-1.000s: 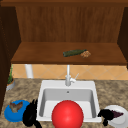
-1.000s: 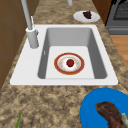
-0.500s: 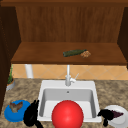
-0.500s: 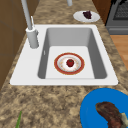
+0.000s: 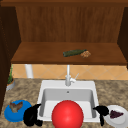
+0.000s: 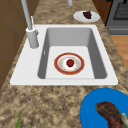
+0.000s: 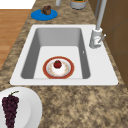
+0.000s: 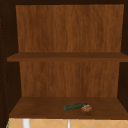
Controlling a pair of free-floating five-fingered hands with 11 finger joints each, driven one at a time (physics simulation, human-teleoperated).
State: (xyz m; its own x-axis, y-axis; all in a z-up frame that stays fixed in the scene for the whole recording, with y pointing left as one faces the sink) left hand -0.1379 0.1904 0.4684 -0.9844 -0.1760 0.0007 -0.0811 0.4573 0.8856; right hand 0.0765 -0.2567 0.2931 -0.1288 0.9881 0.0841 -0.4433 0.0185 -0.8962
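My left hand [image 5: 31,116] hangs over the counter's front edge between a blue plate [image 5: 10,115] with a brown piece of meat [image 5: 16,106] and the white sink [image 5: 67,86]. Its fingers look relaxed and hold nothing. My right hand [image 5: 101,110] floats at the sink's right front corner, next to a white plate [image 5: 120,120] with dark grapes [image 5: 115,114]; its fingers droop loosely. A red round thing [image 5: 67,115] shows at the sink's front. In the basin lies a red-rimmed plate [image 6: 60,71] bearing a small red fruit [image 6: 70,62].
A faucet [image 5: 68,76] stands at the sink's back. On the lower wooden shelf [image 8: 37,108] lie a green cucumber [image 8: 73,106] and a brown lump [image 8: 86,108]. A potted plant [image 5: 9,80] stands at the left, a stove [image 6: 120,15] beyond the grape plate.
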